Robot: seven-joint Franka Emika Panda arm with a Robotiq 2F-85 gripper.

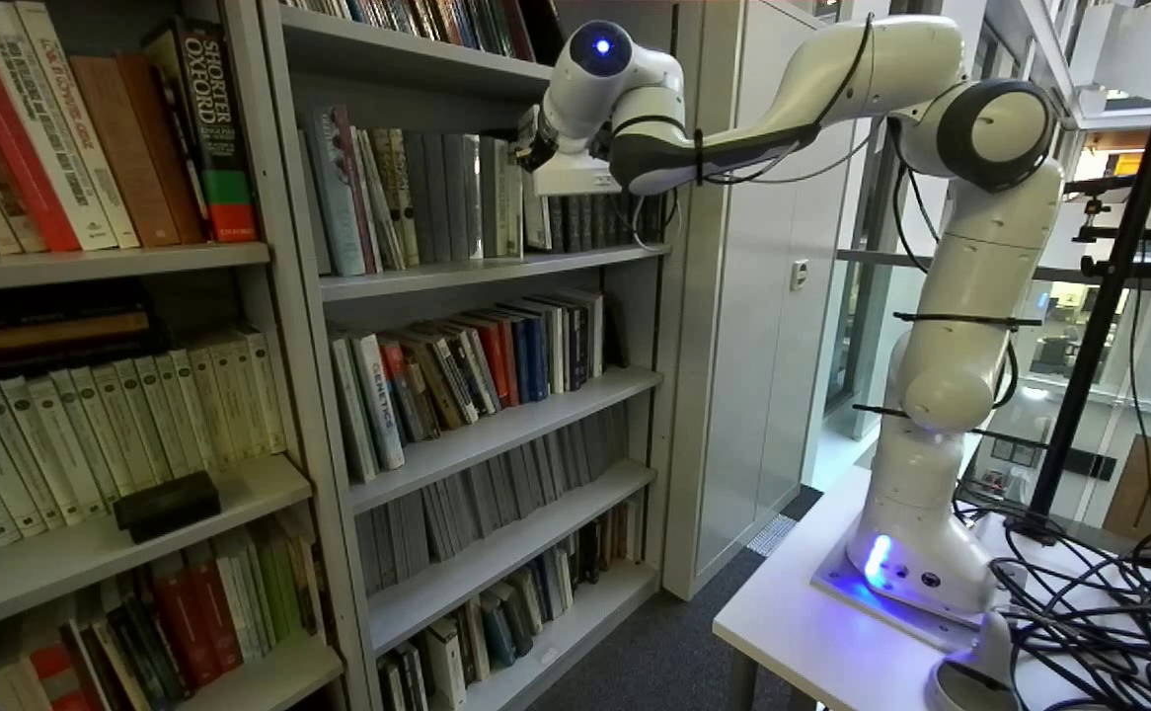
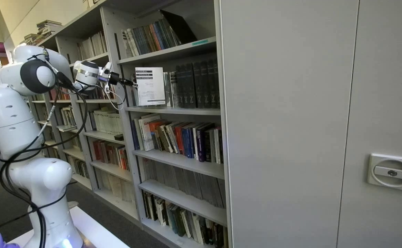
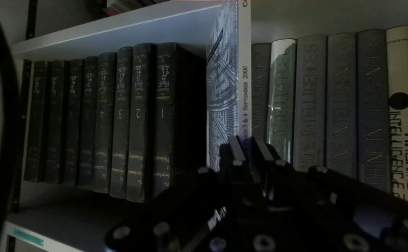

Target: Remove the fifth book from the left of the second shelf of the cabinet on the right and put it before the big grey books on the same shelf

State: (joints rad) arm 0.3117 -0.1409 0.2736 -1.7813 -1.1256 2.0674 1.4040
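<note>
The white book [image 2: 151,88] with a printed cover stands upright on the second shelf, jutting out past its neighbours. Its pale spine [image 3: 245,45] faces me in the wrist view, which is upside down. My gripper [image 3: 248,147] has one finger on each side of that spine and is shut on it. The gripper [image 2: 134,84] is at the book's outer edge in an exterior view. The big grey books [image 1: 447,197] stand on the same shelf; they also show right of the white book in the wrist view [image 3: 310,101]. Whether the white book touches the shelf board is unclear.
Dark encyclopedia volumes [image 3: 165,115] stand on the same shelf, with a dark gap between them and the white book. The shelf above [image 2: 173,50] and the shelf's upright side [image 2: 223,137] bound the space. A cable [image 3: 4,105] hangs beside the gripper.
</note>
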